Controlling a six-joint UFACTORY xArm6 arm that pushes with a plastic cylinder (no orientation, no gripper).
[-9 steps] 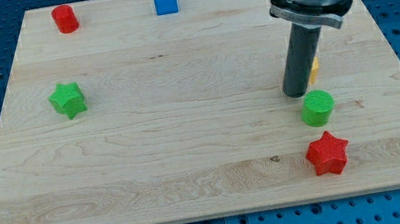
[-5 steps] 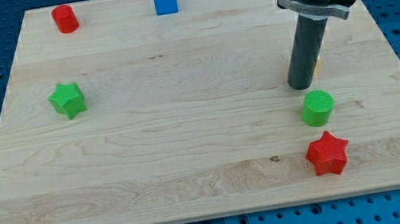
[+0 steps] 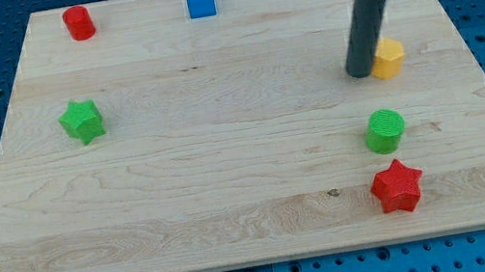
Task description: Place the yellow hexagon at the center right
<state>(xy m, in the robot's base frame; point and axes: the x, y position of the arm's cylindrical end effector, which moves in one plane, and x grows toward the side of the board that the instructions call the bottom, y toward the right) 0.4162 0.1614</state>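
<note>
The arm carries no jaws, only a dark rod; my tip (image 3: 361, 73) rests on the counter (image 3: 227, 158) at the left edge of the yellow hexagon (image 3: 388, 58), seemingly touching it, toward the view's right. A green cylinder (image 3: 384, 130) and red star (image 3: 397, 186) sit below.

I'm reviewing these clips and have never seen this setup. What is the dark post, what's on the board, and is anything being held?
The dark post is a robot arm's pushing rod; it has no pincer, so nothing is held. It slides blocks along the wooden board, seen from a single camera. My tip sits just at the view's left of the yellow hexagon, seemingly touching it. Below them are a green cylinder and a red star. A green star lies at the left; a red cylinder and a blue house-shaped block near the top.
</note>
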